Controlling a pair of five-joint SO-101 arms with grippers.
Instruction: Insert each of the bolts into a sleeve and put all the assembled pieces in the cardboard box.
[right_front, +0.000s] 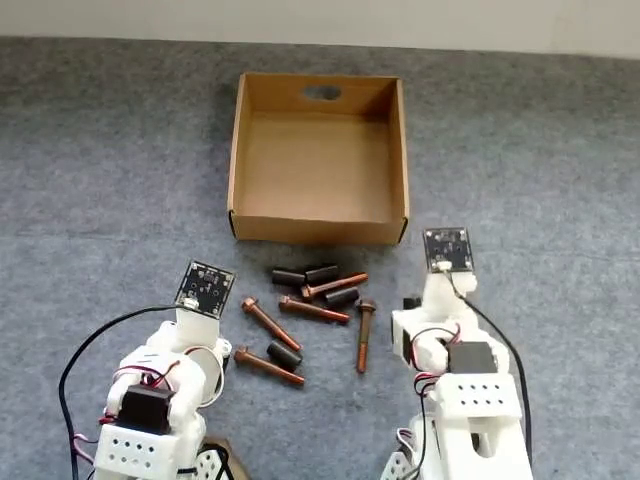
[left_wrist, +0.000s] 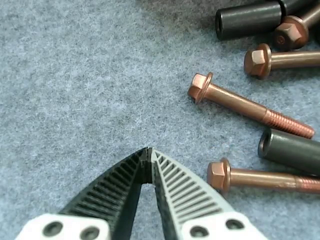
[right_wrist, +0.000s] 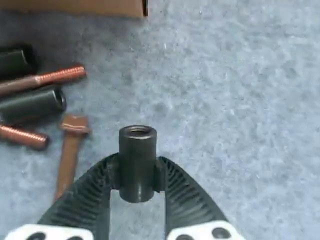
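Grasping a sleeve (right_wrist: 137, 145) in right pincer (right_wrist: 137, 167), left pincer (left_wrist: 148, 156) clenched empty, cardboard box (right_wrist: 75, 6) empty

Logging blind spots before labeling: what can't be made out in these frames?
High view: right tool and its held sleeve, mostly hidden under the wrist camera board.
Left wrist view: bolt nearest the left tool, tip cut by the frame edge.
Right wrist view: cardboard box, mostly cut by the frame edge.

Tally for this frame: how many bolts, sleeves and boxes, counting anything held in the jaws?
Bolts: 5
Sleeves: 5, one of them in the right gripper
Cardboard box: 1
Total: 11
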